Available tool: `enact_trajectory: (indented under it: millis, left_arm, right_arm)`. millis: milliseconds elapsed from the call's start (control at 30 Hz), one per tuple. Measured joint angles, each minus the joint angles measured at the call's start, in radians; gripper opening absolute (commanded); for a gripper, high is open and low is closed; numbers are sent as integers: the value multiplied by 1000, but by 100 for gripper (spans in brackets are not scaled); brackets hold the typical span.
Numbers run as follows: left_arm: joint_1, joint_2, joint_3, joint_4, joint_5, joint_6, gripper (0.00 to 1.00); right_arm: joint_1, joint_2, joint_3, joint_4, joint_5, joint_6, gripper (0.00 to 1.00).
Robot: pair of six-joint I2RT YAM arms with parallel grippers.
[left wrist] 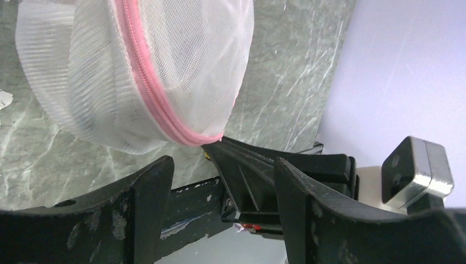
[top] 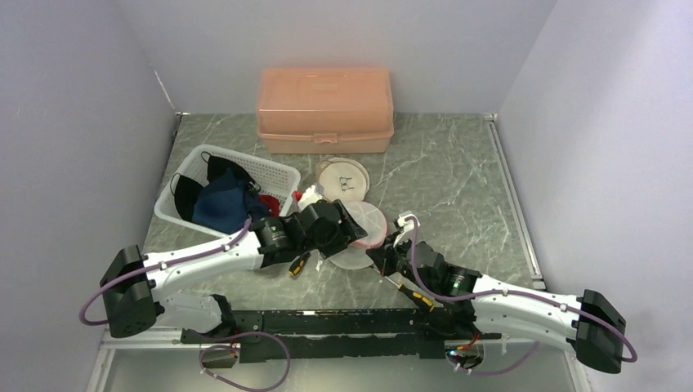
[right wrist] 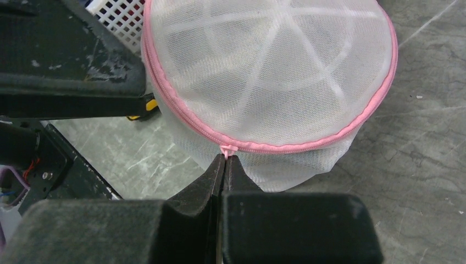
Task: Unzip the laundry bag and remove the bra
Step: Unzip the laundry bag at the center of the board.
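Left arm [top: 204,257] and right arm [top: 523,298] low, converging; left claw [left wrist: 222,165] agape, right claw [right wrist: 225,160] tight together at the tips.

One pink-zippered laundry bag [right wrist: 269,77], one basket [top: 282,181], one box [top: 324,110].

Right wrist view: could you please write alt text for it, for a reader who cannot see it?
The right gripper, its fingertips closed, pinches the pink zipper pull of a round white mesh laundry bag, whose pink zipper runs around the rim. Around the bag is a grey marbled table, with a white basket corner at upper left.
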Motion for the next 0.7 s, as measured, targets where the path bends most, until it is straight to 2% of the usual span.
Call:
enact_trajectory:
  millis: [233,300,400,567,700]
  left_arm:
    - [0,68,53,-27,-22,-33,70]
    - [0,97,61,-37,-22,-39,67]
    - [0,118,62,-53,-23,-43,57]
    - [1,128,61,-53,-38,-43,21]
    - [5,140,61,-51,-50,-35,11]
  right_arm:
    - [0,-32,0,0,0,-4,0]
    - [1,-40,0,0,0,-5,0]
    - [2,-47,0,0,-1,-8,0]
    - [8,-51,0,0,-10,-13,0]
    - [13,-59,0,-2,-19,-13,0]
